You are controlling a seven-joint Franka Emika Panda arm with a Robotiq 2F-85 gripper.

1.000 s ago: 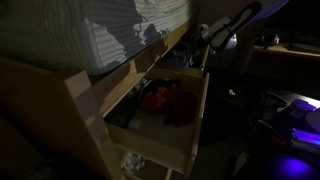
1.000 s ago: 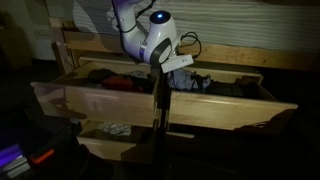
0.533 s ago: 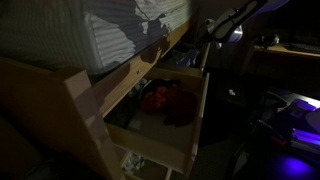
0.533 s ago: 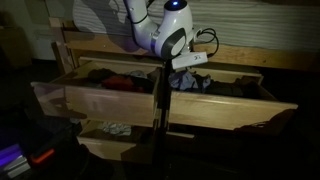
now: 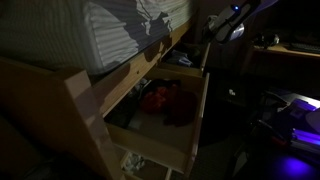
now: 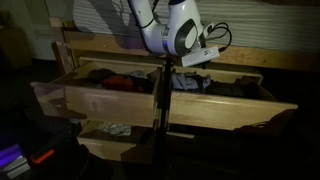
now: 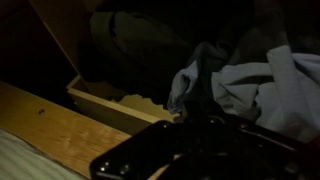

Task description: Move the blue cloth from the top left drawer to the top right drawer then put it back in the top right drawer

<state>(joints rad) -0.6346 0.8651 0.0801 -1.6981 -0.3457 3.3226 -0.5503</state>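
In an exterior view the room is dark. A wooden bed frame with drawers fills the left side, with a pale striped mattress on its top. One upper drawer [image 5: 170, 115] is pulled out, and red clothing [image 5: 155, 98] lies in it beside darker garments. A lower drawer [image 5: 135, 162] beneath it is also open, with something pale inside. The arm [image 5: 232, 20] shows only at the upper right, above the far end of the bed frame; the end effector cannot be made out here.

In an exterior view from the front, two top drawers stand open side by side: the one on the picture's left [image 6: 95, 95] holds red and dark clothes, the one on the picture's right [image 6: 230, 105] holds the blue cloth [image 6: 190, 83] near its inner end, with darker garments further along. The white arm [image 6: 175, 30] hangs over the divide between them, its wrist just above the blue cloth. A lower drawer [image 6: 115, 135] is open with a pale item in it.

In the wrist view the blue cloth [image 7: 250, 85] lies crumpled in a drawer, close to the wooden drawer wall [image 7: 115, 105], with a dark garment [image 7: 135, 45] behind it. The end effector [image 7: 190, 150] is a dark blurred shape at the bottom; its jaws are shut; whether they hold anything thin I cannot tell
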